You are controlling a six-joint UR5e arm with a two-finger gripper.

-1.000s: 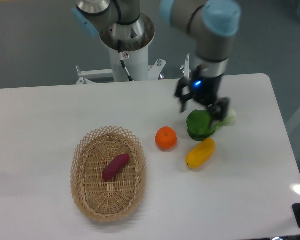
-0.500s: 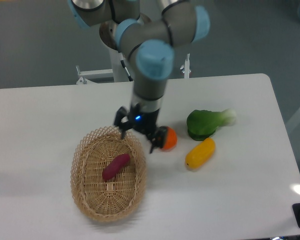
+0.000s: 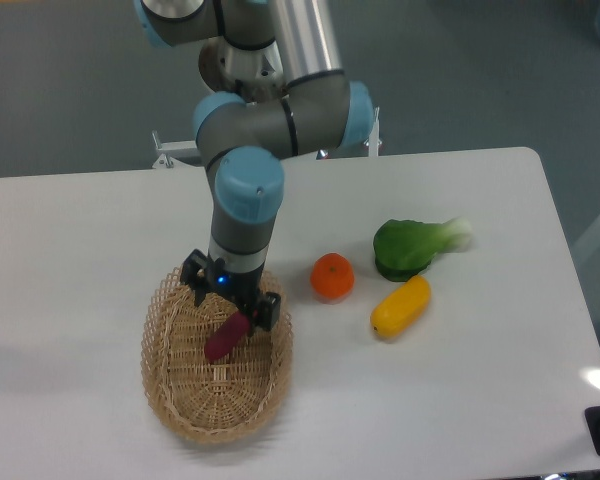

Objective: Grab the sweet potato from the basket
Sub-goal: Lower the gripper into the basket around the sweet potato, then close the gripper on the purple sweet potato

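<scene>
**A:** Toward the lower left of the frame sits the basket [image 3: 170, 400], and the sweet potato [image 3: 225, 337] lies inside it, slanting from lower left up to upper right. Only its lower part shows; the upper end is hidden under the hand [image 3: 231, 296].

**B:** And the hand itself?

**A:** It hangs directly over the potato's upper end, fingers spread on either side of it. I see no contact; I judge it open and holding nothing, though how wide the gap is I cannot tell from this angle.

**B:** How will the potato handle?

**A:** Probably firm and light, with a smooth skin and tapered ends, so it could squirt out if pinched near a tip. I'd take it across the thick middle, fingers square to its long axis. The woven floor beneath gives little room, so the fingertips may snag the wicker.

**B:** Moving right, what else?

**A:** Near the centre, one orange fruit [image 3: 332, 276] on the surface [image 3: 480, 400], just beside the basket rim. Further right, one green leafy vegetable [image 3: 410, 247] with a pale stem, and just below it one yellow oblong vegetable [image 3: 400, 306].

**B:** So the count?

**A:** One basket, one sweet potato, one orange fruit, one green vegetable, one yellow one, one hand.
</scene>
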